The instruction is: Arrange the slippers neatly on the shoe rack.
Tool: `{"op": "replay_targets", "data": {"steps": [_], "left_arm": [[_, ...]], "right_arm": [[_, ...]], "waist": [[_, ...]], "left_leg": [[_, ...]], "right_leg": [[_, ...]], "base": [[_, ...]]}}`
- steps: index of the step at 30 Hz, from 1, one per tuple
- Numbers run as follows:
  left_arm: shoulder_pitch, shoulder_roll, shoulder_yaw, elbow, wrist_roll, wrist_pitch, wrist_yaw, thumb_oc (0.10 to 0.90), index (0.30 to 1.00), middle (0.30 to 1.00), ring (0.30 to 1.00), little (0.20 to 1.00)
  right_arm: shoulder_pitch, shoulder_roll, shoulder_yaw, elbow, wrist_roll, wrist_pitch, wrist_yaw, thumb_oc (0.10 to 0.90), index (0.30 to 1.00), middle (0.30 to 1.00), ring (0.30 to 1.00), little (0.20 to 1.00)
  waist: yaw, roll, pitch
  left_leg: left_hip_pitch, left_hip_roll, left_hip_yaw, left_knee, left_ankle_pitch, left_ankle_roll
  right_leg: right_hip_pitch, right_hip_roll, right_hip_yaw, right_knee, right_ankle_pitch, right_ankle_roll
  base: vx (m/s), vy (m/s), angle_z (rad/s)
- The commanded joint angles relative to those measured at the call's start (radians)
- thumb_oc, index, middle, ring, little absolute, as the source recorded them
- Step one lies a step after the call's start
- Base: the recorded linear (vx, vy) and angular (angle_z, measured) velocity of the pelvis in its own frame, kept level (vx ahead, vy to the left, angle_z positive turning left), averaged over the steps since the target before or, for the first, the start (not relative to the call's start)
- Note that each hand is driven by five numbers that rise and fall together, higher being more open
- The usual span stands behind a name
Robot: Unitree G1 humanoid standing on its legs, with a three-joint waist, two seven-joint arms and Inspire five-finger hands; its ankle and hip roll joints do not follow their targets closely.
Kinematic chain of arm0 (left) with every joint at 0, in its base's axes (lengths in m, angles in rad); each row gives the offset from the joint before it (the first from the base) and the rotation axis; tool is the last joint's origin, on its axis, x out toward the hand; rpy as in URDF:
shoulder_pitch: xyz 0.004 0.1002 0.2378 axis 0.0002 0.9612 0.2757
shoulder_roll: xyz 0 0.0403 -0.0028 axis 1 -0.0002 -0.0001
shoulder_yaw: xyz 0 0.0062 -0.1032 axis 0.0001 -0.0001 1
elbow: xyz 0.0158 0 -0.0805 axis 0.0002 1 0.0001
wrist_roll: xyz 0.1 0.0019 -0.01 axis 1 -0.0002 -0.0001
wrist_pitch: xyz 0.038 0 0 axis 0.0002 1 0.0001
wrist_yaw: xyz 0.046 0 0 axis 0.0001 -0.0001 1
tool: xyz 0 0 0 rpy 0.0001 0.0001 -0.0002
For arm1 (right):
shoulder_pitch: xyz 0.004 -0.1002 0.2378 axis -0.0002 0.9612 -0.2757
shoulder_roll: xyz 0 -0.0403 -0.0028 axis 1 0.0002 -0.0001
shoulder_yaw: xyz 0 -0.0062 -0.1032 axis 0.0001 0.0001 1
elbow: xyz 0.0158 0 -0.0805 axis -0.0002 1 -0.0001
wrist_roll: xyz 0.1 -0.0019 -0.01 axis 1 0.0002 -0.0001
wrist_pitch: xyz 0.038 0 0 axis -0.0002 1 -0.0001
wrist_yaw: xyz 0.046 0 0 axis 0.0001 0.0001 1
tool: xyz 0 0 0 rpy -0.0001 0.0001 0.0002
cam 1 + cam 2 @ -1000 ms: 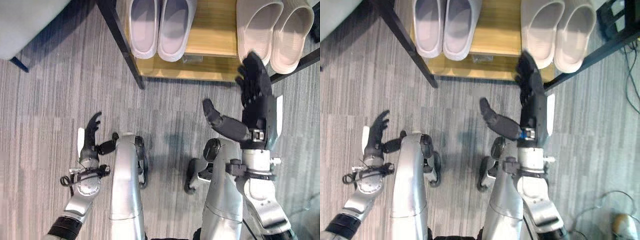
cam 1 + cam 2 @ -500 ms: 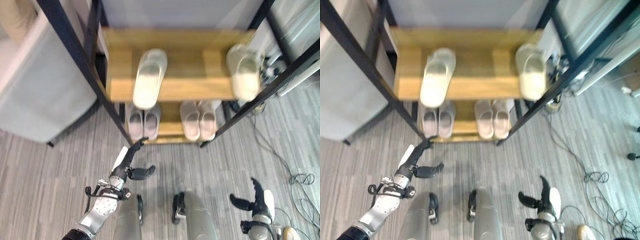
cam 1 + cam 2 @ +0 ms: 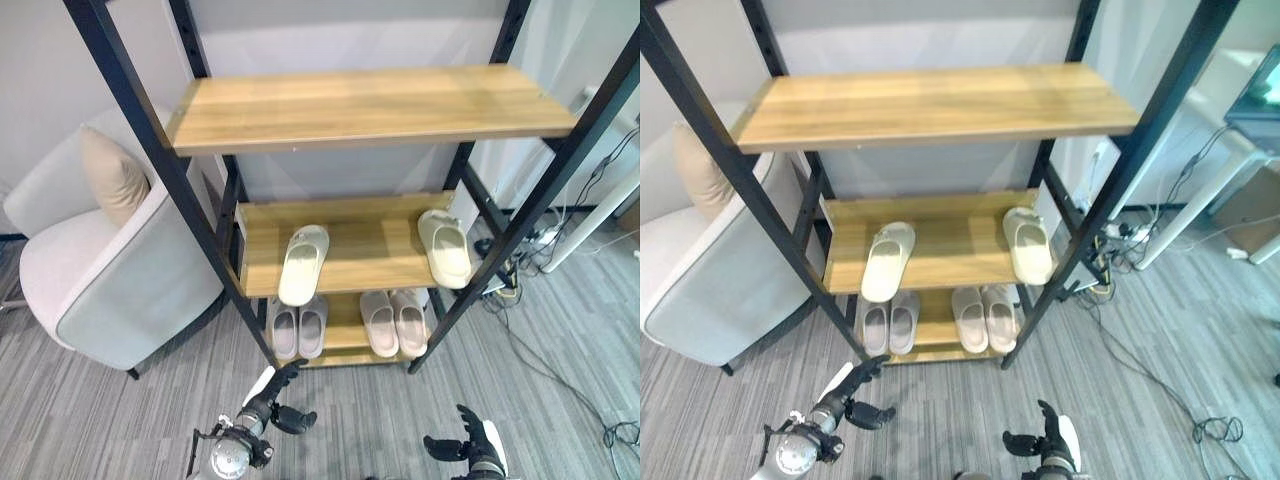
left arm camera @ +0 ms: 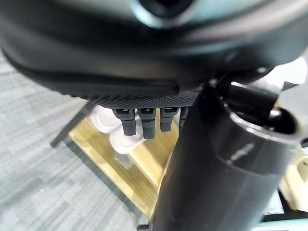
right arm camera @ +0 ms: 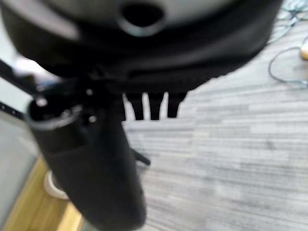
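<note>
While both hands hang low before the shoe rack [image 3: 240,250], left hand [image 3: 272,407] and right hand [image 3: 470,448] wide and empty; the separated slippers [image 3: 303,263] on its middle shelf may stay unpaired.

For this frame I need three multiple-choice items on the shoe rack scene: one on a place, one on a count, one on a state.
1. Where do the two cream slippers lie?
A. on the top shelf
B. on the middle shelf, far apart
C. on the floor by the armchair

2. How many slippers stand on the bottom shelf?
A. two
B. three
C. four

3. What are the robot's hands doing?
A. both open, holding nothing
B. the left holds a slipper
C. the right grips a rack post

Answers:
1 B: one cream slipper lies at the left and the other at the right end of the middle shelf.
2 C: a grey pair and a beige pair stand side by side on the bottom shelf.
3 A: the left hand and the right hand hang low over the floor, fingers relaxed.
</note>
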Motion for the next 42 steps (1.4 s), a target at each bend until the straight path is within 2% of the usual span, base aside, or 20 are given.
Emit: {"op": "replay_targets", "data": {"steps": [1,2,4,5,7,8,10,11,14,15,17,19,22,23,24,28,29,32,37,42], "left_arm": [[-0.017,0.09,0.03,-0.374,-0.221,-0.051,-0.125,0.8,0.9,0.9,0.9,0.9],[-0.013,0.093,0.032,-0.379,-0.223,-0.047,-0.126,0.8,0.9,0.9,0.9,0.9],[-0.029,0.135,0.06,-0.574,-0.265,-0.062,-0.159,0.8,0.9,0.9,0.9,0.9],[-0.026,0.139,0.063,-0.581,-0.266,-0.057,-0.159,0.8,0.9,0.9,0.9,0.9],[-0.119,0.143,0.073,-0.697,-0.228,-0.084,-0.148,0.8,0.9,0.9,0.9,0.9],[-0.12,0.143,0.073,-0.698,-0.227,-0.083,-0.147,0.8,0.9,0.9,0.9,0.9],[-0.252,0.119,0.055,-0.726,-0.159,-0.109,-0.099,0.8,0.9,0.9,0.9,0.9],[-0.258,0.117,0.052,-0.722,-0.156,-0.111,-0.095,0.8,0.9,0.9,0.9,0.9],[-0.427,0.087,0.013,-0.674,0.012,-0.125,0.008,0.8,0.9,0.9,0.9,0.9],[-0.433,0.084,0.01,-0.668,0.017,-0.128,0.012,0.8,0.9,0.9,0.9,0.9],[-0.539,0.089,-0.022,-0.609,0.172,-0.134,0.085,0.8,0.9,0.9,0.9,0.9],[-0.61,0.079,-0.052,-0.539,0.226,-0.122,0.105,0.8,0.9,0.9,0.9,0.9],[-0.753,0.066,-0.113,-0.408,0.394,-0.104,0.184,0.8,0.9,0.9,0.9,0.9],[-0.755,0.064,-0.115,-0.404,0.395,-0.105,0.186,0.8,0.9,0.9,0.9,0.9],[-0.824,0.072,-0.154,-0.319,0.495,-0.102,0.237,0.8,0.9,0.9,0.9,0.9],[-0.866,0.074,-0.18,-0.215,0.561,-0.087,0.291,0.8,0.9,0.9,0.9,0.9],[-0.893,0.099,-0.177,-0.184,0.588,-0.073,0.314,0.8,0.9,0.9,0.9,0.9],[-0.917,0.133,-0.175,-0.163,0.619,-0.057,0.335,0.8,0.9,0.9,0.9,0.9],[-0.862,0.203,-0.094,-0.26,0.649,-0.054,0.365,0.8,0.9,0.9,0.9,0.9],[-0.856,0.203,-0.058,-0.18,0.679,0.001,0.387,0.8,0.9,0.9,0.9,0.9]], "right_arm": [[-0.036,-0.018,-0.022,0.042,0.012,-0.004,0.013,0.8,0.9,0.9,0.9,0.9],[-0.035,-0.016,-0.021,0.043,0.012,-0.004,0.013,0.8,0.9,0.9,0.9,0.9],[-0.021,-0.005,-0.018,0.061,0.012,-0.004,0.016,0.8,0.9,0.9,0.9,0.9],[-0.022,-0.003,-0.017,0.062,0.012,-0.005,0.016,0.8,0.9,0.9,0.9,0.9],[-0.007,0.009,0.004,0.062,-0.001,-0.011,0.018,0.8,0.9,0.9,0.9,0.9],[-0.008,0.01,0.003,0.062,-0.001,-0.011,0.017,0.8,0.9,0.9,0.9,0.9],[0.001,0.016,0.034,0.044,-0.024,-0.011,0.022,0.8,0.9,0.9,0.9,0.9],[-0.001,0.016,0.032,0.043,-0.024,-0.01,0.022,0.8,0.9,0.9,0.9,0.9],[0.004,0.003,0.044,0.011,-0.035,-0.012,0.026,0.8,0.9,0.9,0.9,0.9],[0.003,0.002,0.042,0.01,-0.035,-0.012,0.026,0.8,0.9,0.9,0.9,0.9],[0.005,-0.004,0.039,-0.01,-0.031,-0.017,0.021,0.8,0.9,0.9,0.9,0.9],[0.013,-0.007,0.038,-0.02,-0.031,-0.02,0.014,0.8,0.9,0.9,0.9,0.9],[0.002,-0.031,0.027,-0.023,-0.047,-0.019,-0.022,0.8,0.9,0.9,0.9,0.9],[0.001,-0.031,0.025,-0.023,-0.047,-0.019,-0.022,0.8,0.9,0.9,0.9,0.9],[0.011,-0.06,-0.006,-0.031,-0.021,-0.027,-0.035,0.8,0.9,0.9,0.9,0.9],[0.035,-0.092,-0.034,-0.044,-0.015,-0.042,-0.05,0.8,0.9,0.9,0.9,0.9],[0.043,-0.104,-0.049,-0.035,-0.012,-0.044,-0.058,0.8,0.9,0.9,0.9,0.9],[0.045,-0.103,-0.059,-0.013,-0.008,-0.043,-0.064,0.8,0.9,0.9,0.9,0.9],[0.059,-0.074,-0.055,0.025,-0.013,-0.035,-0.062,0.8,0.9,0.9,0.9,0.9],[0.021,-0.049,-0.013,0.06,-0.015,-0.024,-0.042,0.8,0.9,0.9,0.9,0.9]], "waist": [[0.013,0.002,-0.005],[0.013,0.002,-0.006],[0.014,0.006,-0.01],[0.013,0.004,-0.009],[0.007,0.004,-0.015],[0.007,0.003,-0.013],[-0.008,0.005,-0.014],[-0.007,0.005,-0.01],[-0.032,0.018,-0.004],[-0.03,0.018,0.0],[-0.045,0.027,0.002],[-0.065,0.032,0.003],[-0.087,0.042,0.033],[-0.086,0.042,0.033],[-0.118,0.06,0.034],[-0.137,0.082,0.028],[-0.146,0.098,0.034],[-0.147,0.111,0.034],[-0.137,0.128,0.033],[-0.124,0.143,0.034]], "left_leg": [[0.004,-0.022,-0.004,-0.033,-0.026,-0.012],[0.011,-0.021,-0.006,-0.036,-0.033,-0.013],[0.025,-0.022,-0.009,-0.048,-0.036,-0.017],[0.027,-0.022,-0.01,-0.048,-0.036,-0.017],[0.03,-0.023,-0.01,-0.048,-0.043,-0.022],[0.03,-0.023,-0.011,-0.048,-0.043,-0.022],[0.034,-0.022,-0.008,-0.048,-0.048,-0.024],[0.029,-0.023,-0.007,-0.048,-0.038,-0.024],[0.037,-0.019,0.001,-0.048,-0.05,-0.027],[0.032,-0.02,0.003,-0.048,-0.04,-0.026],[0.03,-0.018,0.011,-0.048,-0.037,-0.029],[0.032,-0.015,0.018,-0.048,-0.044,-0.033],[0.008,-0.011,0.027,-0.048,-0.03,-0.036],[0.008,-0.011,0.028,-0.048,-0.03,-0.036],[-0.014,-0.008,0.049,-0.048,-0.024,-0.04],[-0.033,-0.007,0.06,-0.048,-0.019,-0.044],[-0.049,-0.009,0.06,-0.048,-0.012,-0.046],[-0.068,-0.01,0.057,-0.048,-0.007,-0.048],[-0.088,-0.016,0.052,-0.048,0.002,-0.05],[-0.103,-0.025,0.039,-0.048,0.008,-0.052]], "right_leg": [[0.054,-0.029,0.024,-0.156,0.059,0.092],[0.061,-0.027,0.025,-0.16,0.053,0.093],[0.09,-0.022,0.021,-0.201,0.06,0.095],[0.094,-0.022,0.02,-0.205,0.061,0.095],[0.106,-0.023,0.018,-0.218,0.061,0.098],[0.107,-0.023,0.018,-0.218,0.06,0.098],[0.108,-0.019,0.023,-0.219,0.053,0.098],[0.103,-0.02,0.022,-0.219,0.062,0.096],[0.102,-0.016,0.036,-0.219,0.047,0.096],[0.097,-0.016,0.036,-0.219,0.056,0.095],[0.092,-0.014,0.042,-0.219,0.054,0.095],[0.09,-0.011,0.049,-0.219,0.049,0.097],[0.061,-0.007,0.059,-0.219,0.059,0.096],[0.06,-0.007,0.059,-0.219,0.059,0.096],[0.031,-0.005,0.074,-0.219,0.066,0.097],[0.01,-0.008,0.079,-0.219,0.069,0.1],[-0.009,-0.01,0.078,-0.219,0.074,0.1],[-0.029,-0.01,0.073,-0.219,0.076,0.1],[-0.039,-0.018,0.062,-0.219,0.077,0.097],[-0.052,-0.027,0.05,-0.218,0.08,0.095]], "base": [[0.0,0.0,0.0],[0.0,0.0,0.0],[0.04,-0.033,0.06],[0.02,-0.034,0.02],[0.02,-0.039,0.02],[0.02,-0.039,0.03],[0.0,-0.048,-0.01],[-0.02,-0.053,0.01],[0.01,-0.041,-0.05],[-0.01,-0.039,-0.06],[-0.01,-0.04,-0.11],[0.02,-0.058,-0.14],[-0.04,-0.047,-0.12],[-0.05,-0.03,-0.1],[-0.01,-0.021,-0.12],[0.05,-0.008,-0.28],[0.0,0.007,-0.2],[0.0,-0.002,-0.1],[0.05,-0.005,0.01],[0.01,0.009,0.07]]}}
